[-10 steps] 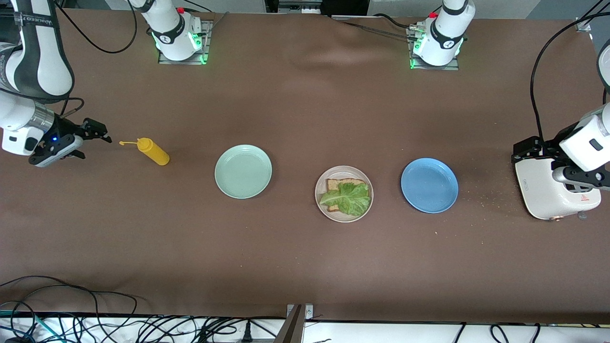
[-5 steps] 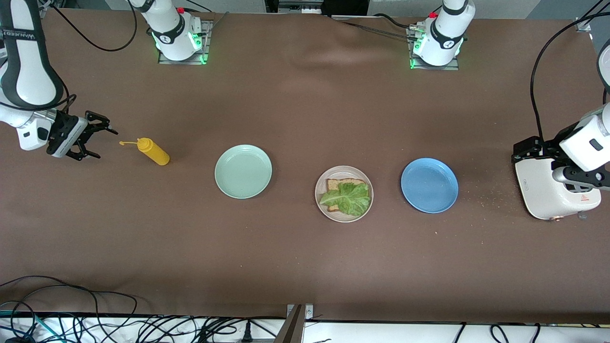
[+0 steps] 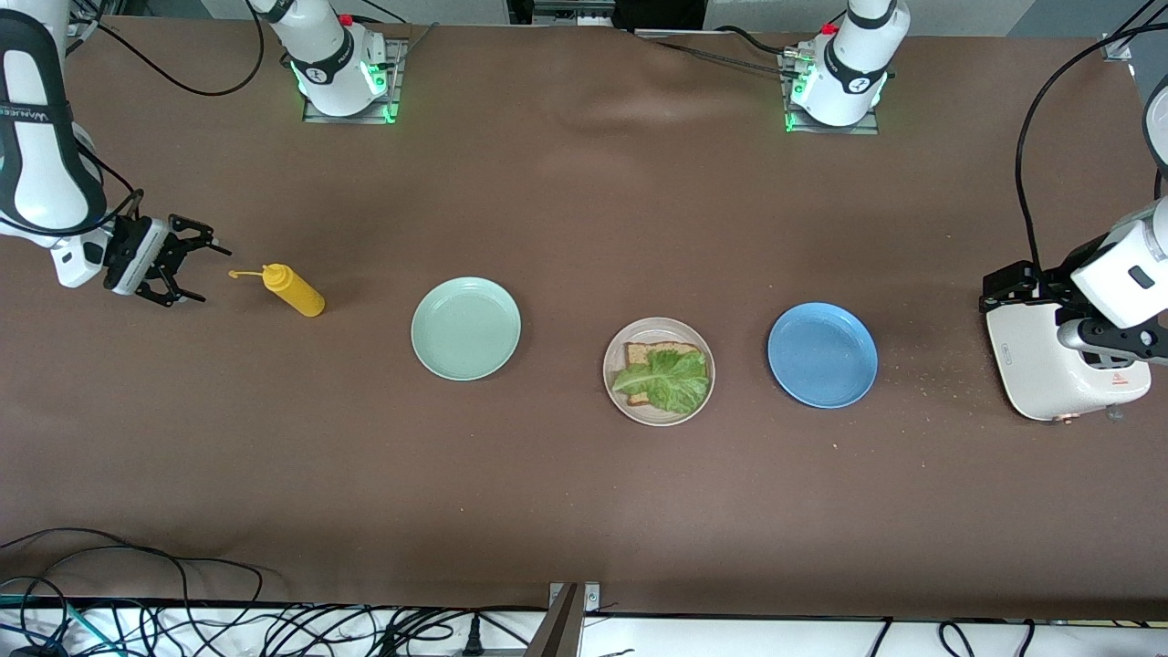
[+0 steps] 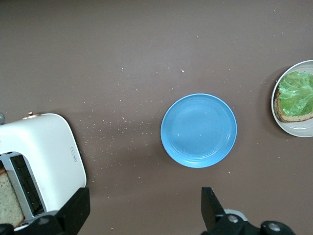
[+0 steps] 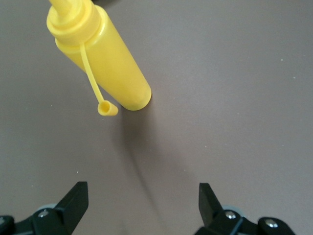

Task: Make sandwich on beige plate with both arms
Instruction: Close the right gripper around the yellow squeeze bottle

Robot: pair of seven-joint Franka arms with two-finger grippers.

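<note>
The beige plate (image 3: 659, 418) sits mid-table and holds one brown bread slice (image 3: 650, 350) with a green lettuce leaf (image 3: 668, 380) on top. It also shows in the left wrist view (image 4: 296, 130). Another bread slice (image 4: 7, 201) stands in a slot of the white toaster (image 3: 1049, 370). My left gripper (image 3: 1002, 290) is open and empty, over the toaster's edge beside the blue plate. My right gripper (image 3: 208, 272) is open and empty, just short of a yellow squeeze bottle (image 3: 294, 289) at the right arm's end of the table.
A mint-green plate (image 3: 465, 328) and a blue plate (image 3: 821, 356) flank the beige plate, both bare. The yellow bottle (image 5: 105, 58) stands upright with its cap hanging loose. Crumbs lie between the toaster and the blue plate.
My right arm has swung its gripper round and a little closer to the yellow bottle, its fingers now spread toward it. The left arm has not moved.
</note>
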